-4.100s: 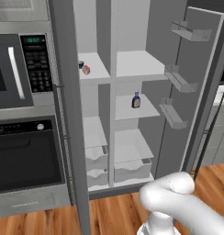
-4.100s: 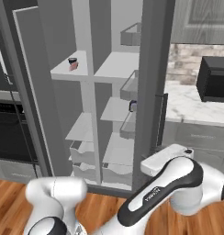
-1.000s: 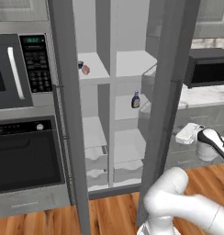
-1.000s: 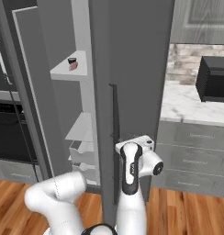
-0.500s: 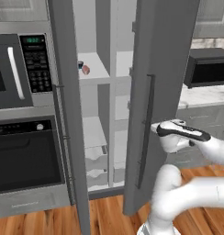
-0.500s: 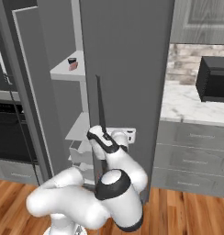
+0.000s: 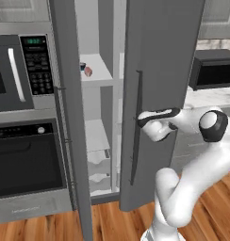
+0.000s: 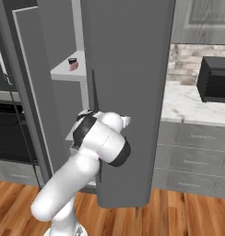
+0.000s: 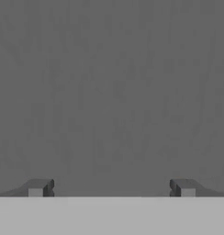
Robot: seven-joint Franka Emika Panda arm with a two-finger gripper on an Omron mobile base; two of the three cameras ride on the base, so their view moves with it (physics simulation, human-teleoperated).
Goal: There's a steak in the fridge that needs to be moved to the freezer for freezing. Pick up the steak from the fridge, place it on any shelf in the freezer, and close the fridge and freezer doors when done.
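Grey fridge door [image 7: 166, 89], the wide panel, stands nearly swung to, covering most of the white interior; its thin dark handle [image 7: 135, 127] runs down its left edge. Against this panel the hand [image 9: 111, 188] faces flat on, its two dark fingertips [image 9: 39, 187] set wide apart with nothing between them, the matte grey surface close in front. From the left base view the white arm reaches across from the right, the hand [image 7: 144, 120] just beside the handle at mid-height.

To the left, the narrow freezer door [image 7: 69, 117] hangs open, edge toward the camera. Between the two doors the freezer [image 7: 99, 141] shows white shelves and drawers. On its upper shelf lies the steak [image 7: 88, 71], pinkish-red, with a small dark cup [image 7: 82, 66] touching or just behind it. The same pair shows from the right base view, steak [image 8: 74, 66] nearer, cup [image 8: 72, 61] behind.

Farther left are a microwave [image 7: 18, 75] and black oven [image 7: 27, 160]. Right of the fridge, a pale counter [image 8: 192, 103] carries a black box-like appliance [image 8: 215, 79].
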